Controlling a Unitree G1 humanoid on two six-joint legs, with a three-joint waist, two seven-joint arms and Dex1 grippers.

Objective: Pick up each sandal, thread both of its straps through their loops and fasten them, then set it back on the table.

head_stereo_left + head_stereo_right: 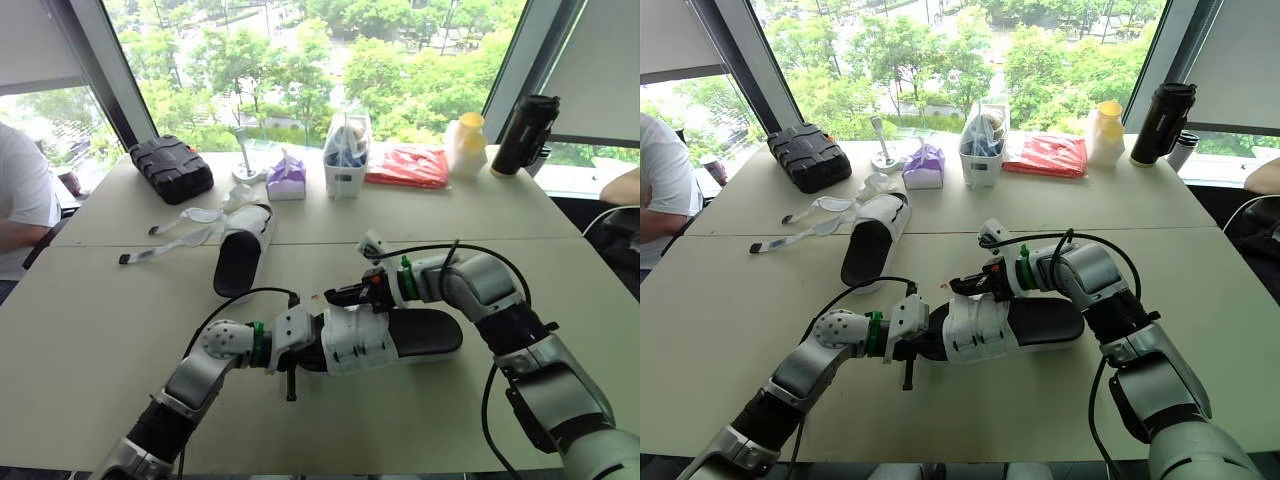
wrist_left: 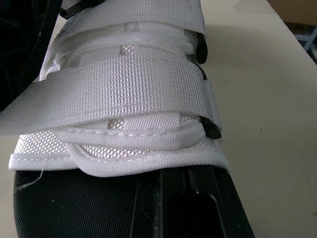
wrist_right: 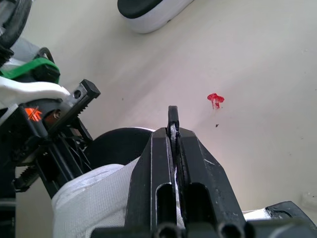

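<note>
Two sandals, one nearly done: the near sandal (image 1: 405, 335) sits directly before the robot, on or just over the surface (image 1: 110, 320). Its two white straps (image 2: 129, 87) are wrapped across the upper and apparently passed through their loops. The right hand (image 1: 338, 296) is pinched tight on a sliver of white strap at the upper, seemingly finishing the last fastening. The left hand (image 1: 290, 350) sits against the toe end, steadying it; whether it actually grips cannot be told from here. Farther back on the robot's left, the far sandal (image 1: 243, 250) waits with its loose straps (image 1: 175, 240) trailing across the surface, unthreaded. Roughly half the job looks left.
</note>
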